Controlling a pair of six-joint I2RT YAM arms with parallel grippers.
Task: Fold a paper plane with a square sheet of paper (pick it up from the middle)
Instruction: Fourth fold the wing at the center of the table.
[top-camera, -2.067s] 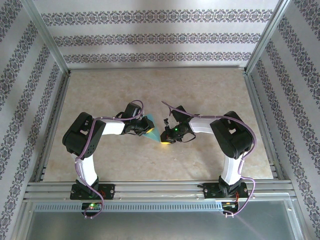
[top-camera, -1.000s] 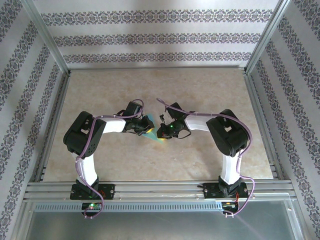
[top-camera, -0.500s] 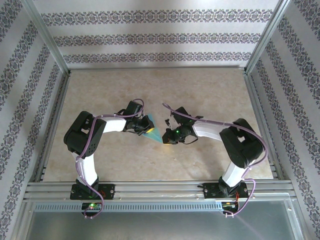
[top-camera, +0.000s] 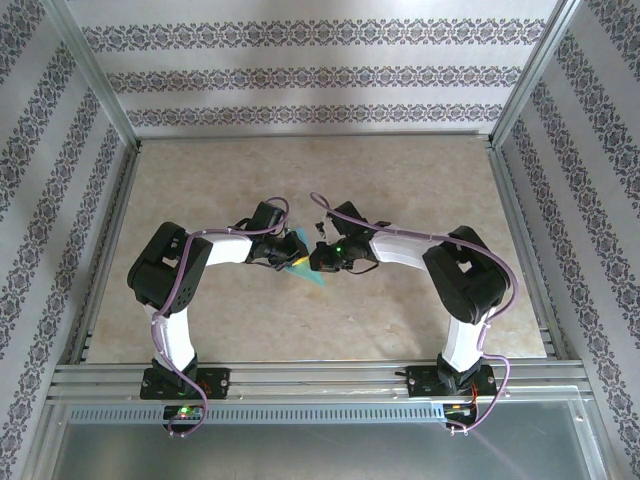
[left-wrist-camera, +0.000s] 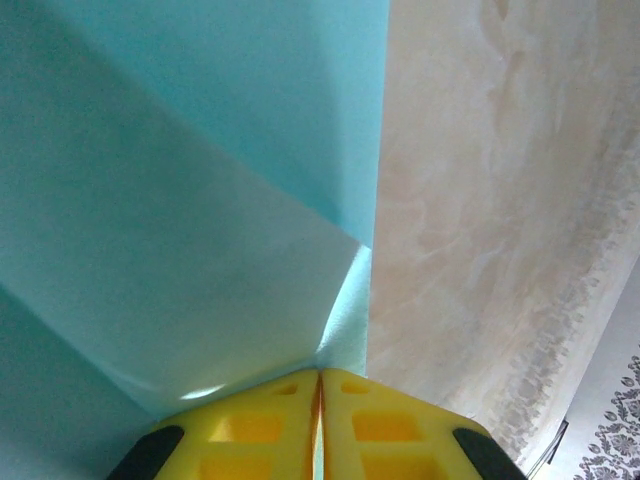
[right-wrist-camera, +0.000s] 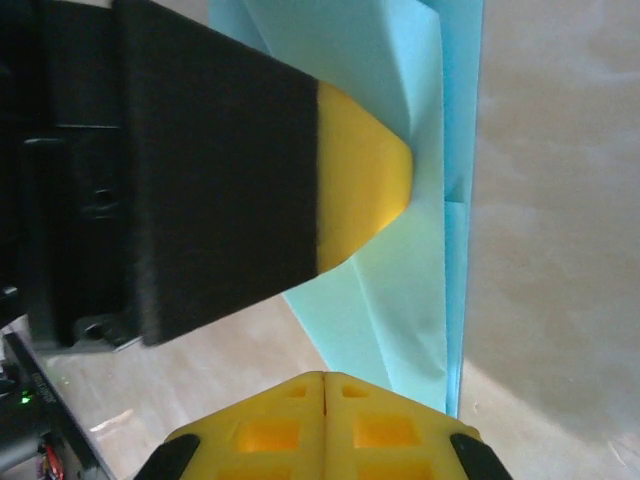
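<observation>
Light-blue paper plane (top-camera: 309, 276) flat on the desk (top-camera: 420, 180), mid-field, between the tips of both arms. Mostly hidden from above under the two wrists, with a strip of blue on the far side and a triangle on the near side. From the left wrist, paper plane (left-wrist-camera: 150, 200) seen as broad blue panels with a straight long edge against bare desk (left-wrist-camera: 490, 200) and one diagonal crease leading down to the yellow pads (left-wrist-camera: 250, 432)

Left jaws closed to a hairline, with the fold leading right into the seam between them: judged nipped on the paper plane. Right jaws fully closed, own pads (right-wrist-camera: 250, 435) together with no gap, just at the near end of the paper plane (right-wrist-camera: 410, 300). Nothing seen clamped in them, so more likely moving above it than holding. Left fingertip (right-wrist-camera: 365, 185) on top of the layers in that same view

Handling, as a judgement: next to weightless, limp across the flat, stiff only along the creases. Easily dented, torn or sprung open by a hard squeeze or a sideways drag. Smooth against the polished stone-look top, so likely to skate rather than lift if pushed. Best taken at the middle, across the stacked layers by the centre fold, where thickest and best balanced. Not by the nose, not by a single loose wing. Gentle pinch, then a straight lift
</observation>
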